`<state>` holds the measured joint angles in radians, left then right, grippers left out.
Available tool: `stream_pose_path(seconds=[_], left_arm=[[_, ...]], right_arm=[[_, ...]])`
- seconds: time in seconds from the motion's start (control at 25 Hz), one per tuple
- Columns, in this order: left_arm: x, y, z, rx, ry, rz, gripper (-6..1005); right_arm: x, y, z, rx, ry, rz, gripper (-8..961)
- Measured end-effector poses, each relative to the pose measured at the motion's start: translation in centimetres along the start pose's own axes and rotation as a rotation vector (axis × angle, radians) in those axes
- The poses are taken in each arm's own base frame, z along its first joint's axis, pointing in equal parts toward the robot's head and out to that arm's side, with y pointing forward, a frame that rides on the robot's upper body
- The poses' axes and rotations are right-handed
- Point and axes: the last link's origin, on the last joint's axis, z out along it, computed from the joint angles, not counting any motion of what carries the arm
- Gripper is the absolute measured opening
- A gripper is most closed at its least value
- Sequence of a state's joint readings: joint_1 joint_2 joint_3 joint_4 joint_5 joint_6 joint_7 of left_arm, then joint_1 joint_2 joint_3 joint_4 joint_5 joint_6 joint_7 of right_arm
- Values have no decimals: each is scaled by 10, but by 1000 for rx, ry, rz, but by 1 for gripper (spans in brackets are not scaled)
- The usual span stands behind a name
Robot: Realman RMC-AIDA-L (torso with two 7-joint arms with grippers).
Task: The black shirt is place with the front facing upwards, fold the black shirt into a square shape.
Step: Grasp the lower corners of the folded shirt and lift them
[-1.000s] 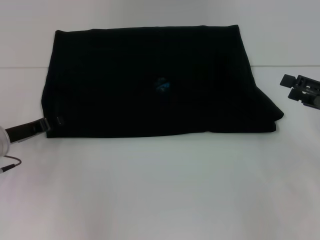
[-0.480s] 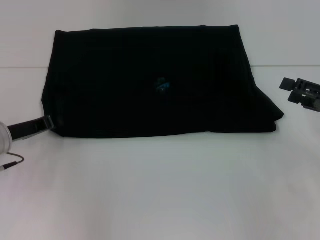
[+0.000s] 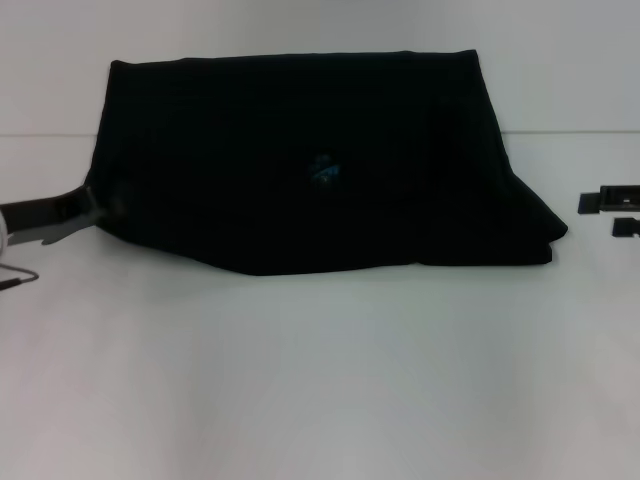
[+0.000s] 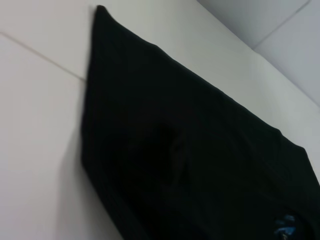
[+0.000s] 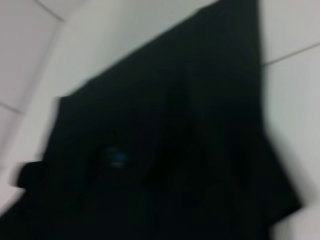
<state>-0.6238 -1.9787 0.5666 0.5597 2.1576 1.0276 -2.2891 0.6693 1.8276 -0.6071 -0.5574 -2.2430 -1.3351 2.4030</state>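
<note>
The black shirt (image 3: pixel 300 160) lies folded on the white table (image 3: pixel 320 380), its small blue neck label (image 3: pixel 323 170) facing up; no lettering shows. My left gripper (image 3: pixel 97 208) is at the shirt's near left corner, shut on it, and that corner is raised off the table. My right gripper (image 3: pixel 612 213) is open and empty, a little to the right of the shirt's near right corner (image 3: pixel 550 245). The left wrist view shows the shirt (image 4: pixel 190 150) and the label (image 4: pixel 286 225). The right wrist view shows the shirt (image 5: pixel 190 130) and the label (image 5: pixel 116 156).
A thin seam line (image 3: pixel 570 133) runs across the table behind the shirt's middle. A thin cable (image 3: pixel 20 276) hangs by my left arm at the left edge. White table surface stretches in front of the shirt.
My left gripper has moved up and back with the shirt's near left corner, pulling the near hem into a slant. My right gripper has dropped lower and slid towards the right edge.
</note>
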Motion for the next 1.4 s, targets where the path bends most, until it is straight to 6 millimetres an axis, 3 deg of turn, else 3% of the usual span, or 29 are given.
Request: stream_pose_path(seconds=[0.2,0.4,0.88,1.4], left_arm=[[7,12,5,-18,-20,31,2],[10,16,7,-24,-19,38,2],[8,20,11,-37,-19,39,2],[7,21,12,-38,-18,32,2]], right_arm=[[-26,12,10,150,70,-49,851],[-36,27,33,247,101,-128,850],[-16,32,82,351,101,-260,851],[-9,24,97,412,40,-282,850]])
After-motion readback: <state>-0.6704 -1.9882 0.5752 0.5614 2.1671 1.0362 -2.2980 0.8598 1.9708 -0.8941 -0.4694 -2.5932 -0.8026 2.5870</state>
